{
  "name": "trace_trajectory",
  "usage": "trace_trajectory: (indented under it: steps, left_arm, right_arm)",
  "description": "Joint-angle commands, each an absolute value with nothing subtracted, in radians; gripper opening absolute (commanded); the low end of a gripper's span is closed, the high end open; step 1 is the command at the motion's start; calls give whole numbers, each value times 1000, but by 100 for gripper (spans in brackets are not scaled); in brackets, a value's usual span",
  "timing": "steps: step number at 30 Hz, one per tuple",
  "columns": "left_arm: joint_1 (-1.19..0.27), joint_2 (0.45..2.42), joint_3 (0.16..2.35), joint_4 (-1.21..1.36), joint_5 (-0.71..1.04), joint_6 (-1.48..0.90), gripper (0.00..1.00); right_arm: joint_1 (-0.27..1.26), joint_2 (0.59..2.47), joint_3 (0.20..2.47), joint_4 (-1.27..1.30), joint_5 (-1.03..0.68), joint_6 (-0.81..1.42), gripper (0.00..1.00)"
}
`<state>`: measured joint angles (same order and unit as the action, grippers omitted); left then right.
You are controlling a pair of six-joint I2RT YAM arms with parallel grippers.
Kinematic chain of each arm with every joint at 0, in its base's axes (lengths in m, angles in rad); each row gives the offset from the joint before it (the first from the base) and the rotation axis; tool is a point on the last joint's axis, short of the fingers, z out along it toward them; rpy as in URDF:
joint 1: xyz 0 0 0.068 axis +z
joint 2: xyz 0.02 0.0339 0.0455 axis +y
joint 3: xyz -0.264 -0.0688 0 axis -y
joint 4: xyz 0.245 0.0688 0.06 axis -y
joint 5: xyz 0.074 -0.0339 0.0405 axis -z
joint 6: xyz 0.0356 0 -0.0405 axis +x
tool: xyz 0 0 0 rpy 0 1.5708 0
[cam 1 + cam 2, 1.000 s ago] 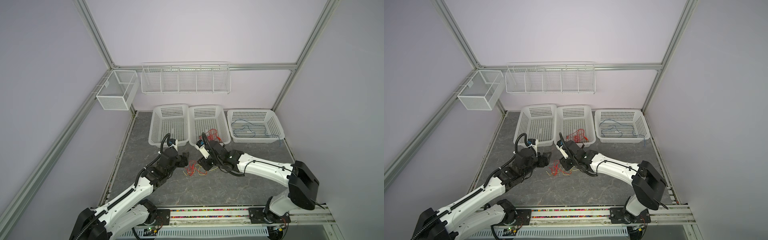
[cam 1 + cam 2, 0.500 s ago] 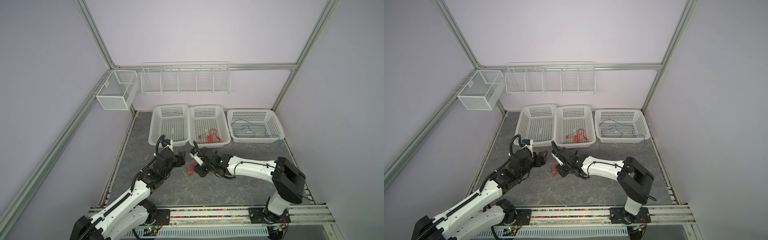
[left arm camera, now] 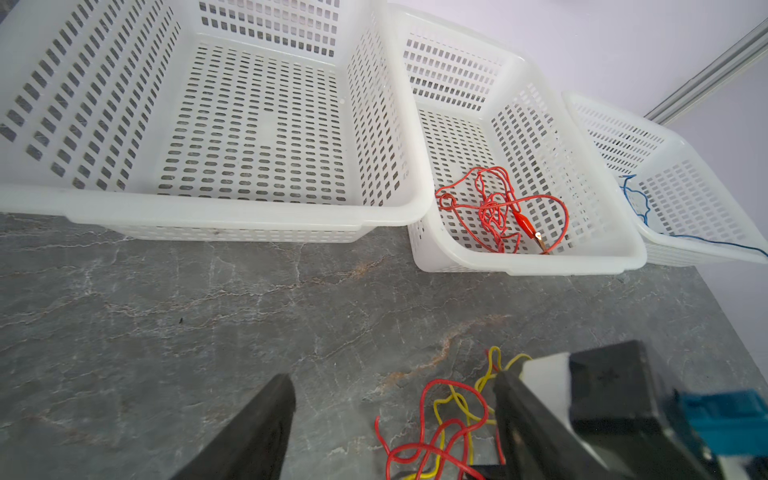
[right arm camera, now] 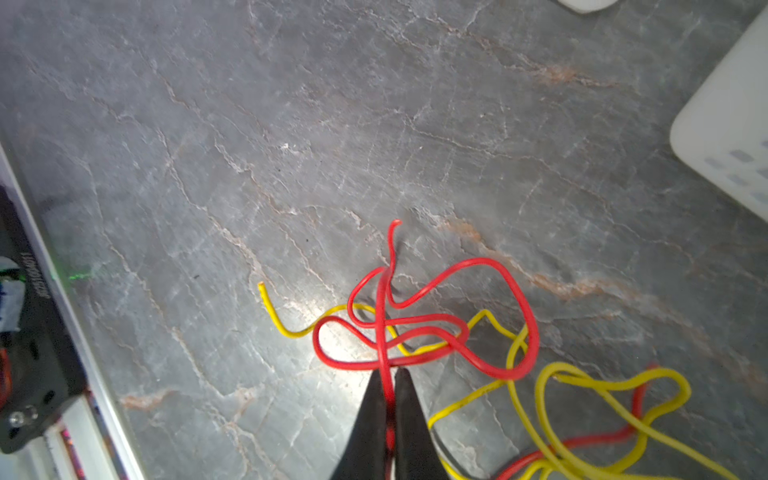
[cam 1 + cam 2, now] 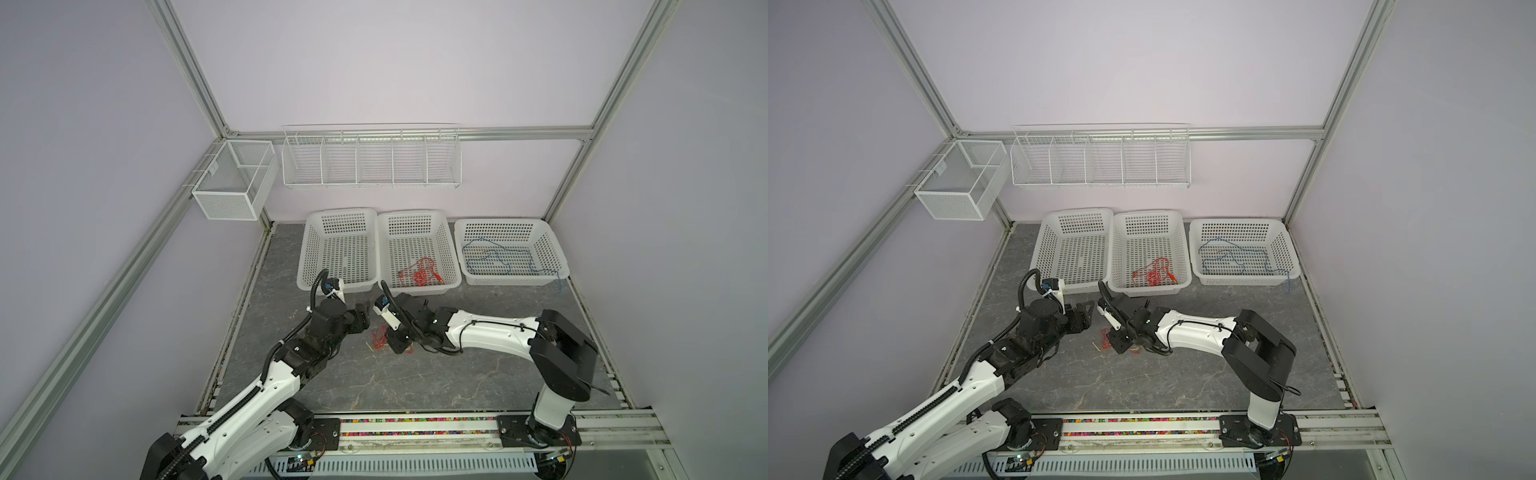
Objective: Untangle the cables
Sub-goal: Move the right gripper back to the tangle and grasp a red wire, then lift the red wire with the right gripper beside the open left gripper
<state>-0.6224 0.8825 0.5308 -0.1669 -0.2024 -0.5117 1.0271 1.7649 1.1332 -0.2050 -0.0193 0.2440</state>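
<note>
The right hand [image 4: 386, 376] is clenched on a red cable [image 4: 424, 322] — its two black fingertips pinch a single strand at the edge of a loose tangle [image 5: 377, 338] lying on the grey desk [image 4: 291, 124]. A yellow cable [image 4: 602, 384] winds through the same tangle, crossing the red loops, and one yellow end lies free on the desk. In both top views the tangle sits in front of the baskets, between the two hands, with the right hand pointing down onto it.

The left hand [image 3: 392, 380] is released, jaws standing wide, well above the desk near the tangle; neither finger touches a wire.

At the back stand white baskets in a row. The middle basket [image 5: 451, 257] holds a second red cable [image 5: 419, 272], bunched up. The right basket [image 5: 498, 230] holds a blue cable [image 5: 492, 255] — one end hangs over its front rim.
</note>
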Motion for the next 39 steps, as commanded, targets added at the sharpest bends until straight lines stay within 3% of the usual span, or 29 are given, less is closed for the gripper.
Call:
trace_trajectory:
  steps: [1,18,28,33,39]
  left_arm:
    - [-615,887,519,-174,-215,-526,76]
    - [-606,923,524,-155,-211,-533,76]
    - [-588,924,524,-159,-214,-522,76]
    - [-584,959,537,-142,-204,-522,76]
    - [-585,992,566,-143,-197,-514,76]
  right_arm:
    - [994,1693,1178,-219,-79,292,6]
    - [892,1579,1170,-18,-380,359,6]
    - [859,1574,1227,-84,-315,321,6]
    - [858,1600,1239,-181,-144,325,6]
    - [858,1633,1179,-132,-204,369,6]
